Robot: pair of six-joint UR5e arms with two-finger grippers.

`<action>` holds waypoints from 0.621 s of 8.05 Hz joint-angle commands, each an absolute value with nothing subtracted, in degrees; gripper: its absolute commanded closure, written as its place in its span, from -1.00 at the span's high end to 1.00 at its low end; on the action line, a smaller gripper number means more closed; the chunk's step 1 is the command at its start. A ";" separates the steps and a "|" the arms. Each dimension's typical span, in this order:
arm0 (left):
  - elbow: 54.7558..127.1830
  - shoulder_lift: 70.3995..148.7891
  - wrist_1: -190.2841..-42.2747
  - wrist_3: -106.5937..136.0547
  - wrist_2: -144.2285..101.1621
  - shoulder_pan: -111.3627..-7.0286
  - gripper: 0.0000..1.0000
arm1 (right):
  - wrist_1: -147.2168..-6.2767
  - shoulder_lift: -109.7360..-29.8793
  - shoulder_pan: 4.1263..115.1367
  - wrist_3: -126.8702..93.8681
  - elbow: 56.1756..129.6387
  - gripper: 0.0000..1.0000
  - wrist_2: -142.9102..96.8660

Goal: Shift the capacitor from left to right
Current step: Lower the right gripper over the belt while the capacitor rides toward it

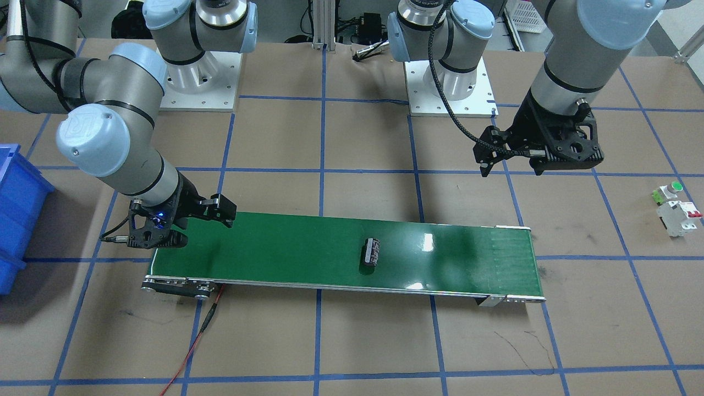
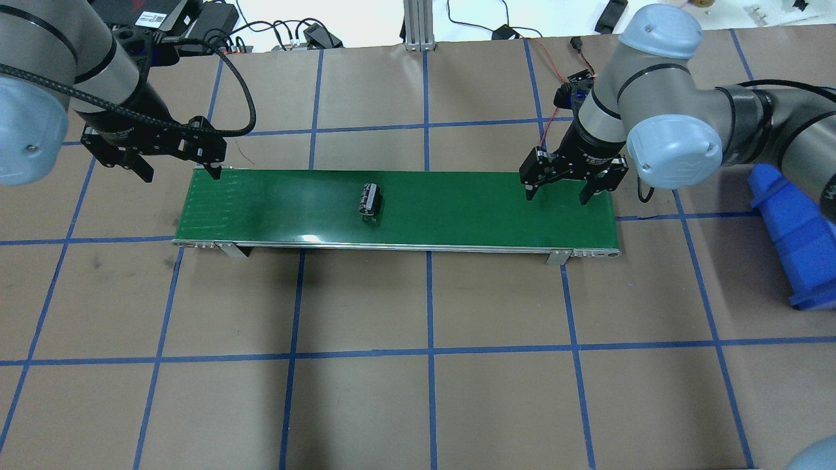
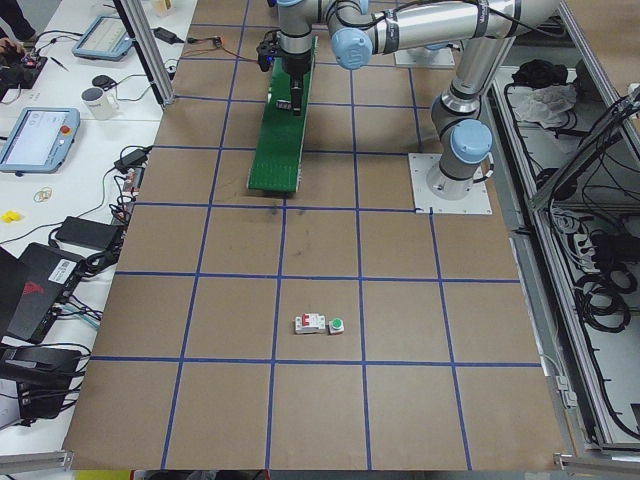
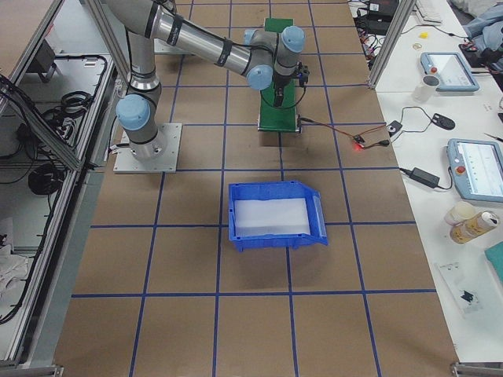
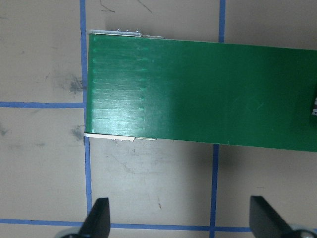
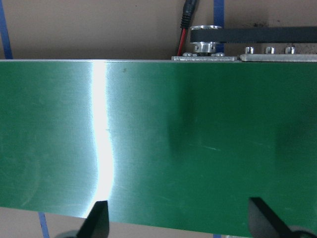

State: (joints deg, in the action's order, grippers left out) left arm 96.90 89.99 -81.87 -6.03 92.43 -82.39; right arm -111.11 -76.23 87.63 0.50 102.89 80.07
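Observation:
The capacitor (image 1: 372,251) is a small dark cylinder with pale printing. It lies on its side near the middle of the green conveyor belt (image 1: 275,253), and shows in the overhead view (image 2: 369,199). A sliver of it shows at the right edge of the left wrist view (image 5: 314,106). My left gripper (image 2: 177,171) is open and empty, raised just behind the belt's left end (image 5: 124,89). My right gripper (image 2: 557,194) is open and empty, low over the belt's right end (image 6: 158,139). Both grippers are well apart from the capacitor.
A blue bin (image 2: 790,228) stands on the table beyond the belt's right end. A white circuit breaker (image 1: 681,217) and a green-capped push button (image 1: 668,191) sit far out on the left side. A red wire (image 1: 192,346) trails from the belt's motor end.

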 commanded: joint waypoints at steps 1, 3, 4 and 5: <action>96.94 89.91 -81.91 -6.06 92.64 -82.44 1.00 | -111.01 -76.29 87.63 0.61 101.08 1.00 80.07; 96.86 90.18 -81.83 -5.98 92.55 -82.44 1.00 | -110.74 -76.20 87.63 0.44 101.16 1.00 79.98; 96.94 90.18 -81.83 -5.98 92.20 -82.44 1.00 | -110.74 -75.94 87.71 0.35 101.25 1.00 79.89; 96.94 90.18 -81.91 -5.98 92.55 -82.44 1.00 | -110.74 -75.76 87.71 0.35 101.25 1.00 79.81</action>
State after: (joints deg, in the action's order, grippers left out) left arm 96.90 90.16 -81.84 -5.98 92.43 -82.44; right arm -110.78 -76.07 87.65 0.43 101.23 79.95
